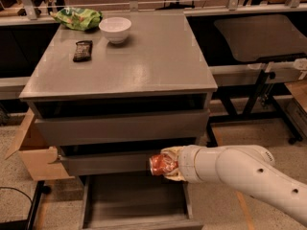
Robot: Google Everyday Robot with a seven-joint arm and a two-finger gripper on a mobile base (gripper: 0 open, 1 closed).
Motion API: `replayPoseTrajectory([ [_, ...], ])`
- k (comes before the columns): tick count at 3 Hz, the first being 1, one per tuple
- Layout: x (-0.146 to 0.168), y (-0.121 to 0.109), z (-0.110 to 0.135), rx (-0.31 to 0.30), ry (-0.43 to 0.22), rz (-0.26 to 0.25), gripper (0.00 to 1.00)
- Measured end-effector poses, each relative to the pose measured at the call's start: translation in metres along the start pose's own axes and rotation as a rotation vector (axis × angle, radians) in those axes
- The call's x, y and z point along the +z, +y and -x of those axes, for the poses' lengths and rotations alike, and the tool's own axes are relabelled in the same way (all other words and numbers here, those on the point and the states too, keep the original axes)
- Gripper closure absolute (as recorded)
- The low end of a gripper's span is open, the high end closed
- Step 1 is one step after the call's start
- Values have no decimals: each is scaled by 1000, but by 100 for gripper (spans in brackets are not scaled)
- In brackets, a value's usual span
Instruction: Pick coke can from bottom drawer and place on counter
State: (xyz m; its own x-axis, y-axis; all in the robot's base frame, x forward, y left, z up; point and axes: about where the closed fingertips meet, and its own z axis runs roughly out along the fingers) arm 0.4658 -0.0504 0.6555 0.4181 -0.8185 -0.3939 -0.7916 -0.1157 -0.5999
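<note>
My gripper (169, 164) is shut on the red coke can (161, 164) and holds it on its side in front of the middle drawer, above the open bottom drawer (134, 205). The white arm reaches in from the lower right. The bottom drawer's floor shows nothing lying on it. The grey counter (144, 56) is above, with bare surface at its middle and right.
On the counter's far left stand a white bowl (115, 28), a dark snack bar (82, 50) and a green chip bag (76, 18). A cardboard box (33, 152) sits left of the cabinet. A dark side table (259, 35) stands to the right.
</note>
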Motion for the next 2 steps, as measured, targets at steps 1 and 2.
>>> replayPoseTrajectory([
  [1,0,0,0,0,0,0,100],
  [2,-13,-26,7,-59,6,-40,100],
])
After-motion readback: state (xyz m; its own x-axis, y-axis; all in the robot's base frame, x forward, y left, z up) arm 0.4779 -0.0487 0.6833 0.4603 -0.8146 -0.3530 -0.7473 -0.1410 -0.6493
